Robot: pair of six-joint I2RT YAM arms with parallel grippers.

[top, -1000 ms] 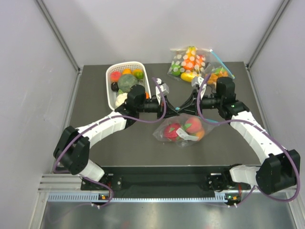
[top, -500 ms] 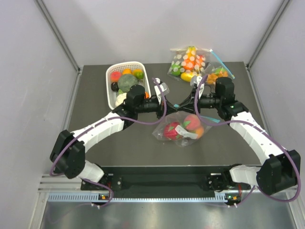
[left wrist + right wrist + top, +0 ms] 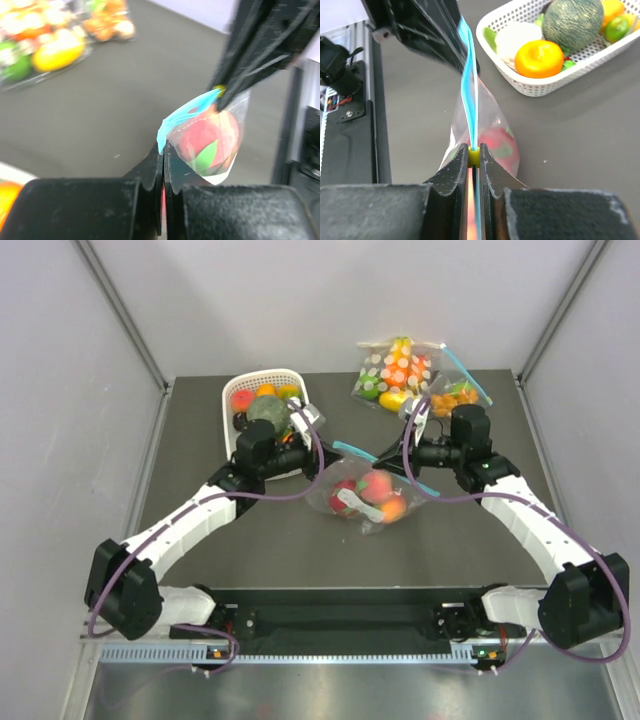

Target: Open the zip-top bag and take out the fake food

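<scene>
Jaws: left gripper (image 3: 163, 150) clamped on bag (image 3: 352, 512) corner, right gripper (image 3: 474, 153) clamped on blue zip strip (image 3: 468, 75) | bag at frame centre | toy fruit (image 3: 374, 486) inside

My top camera looks down from above and behind the arm bases over the whole dark grey table (image 3: 300, 550). The wrist cameras sit close behind the left tool (image 3: 163, 149) and right tool (image 3: 474, 150), facing each other across the crinkly clear teal-zipped plastic bag (image 3: 366, 498).
</scene>
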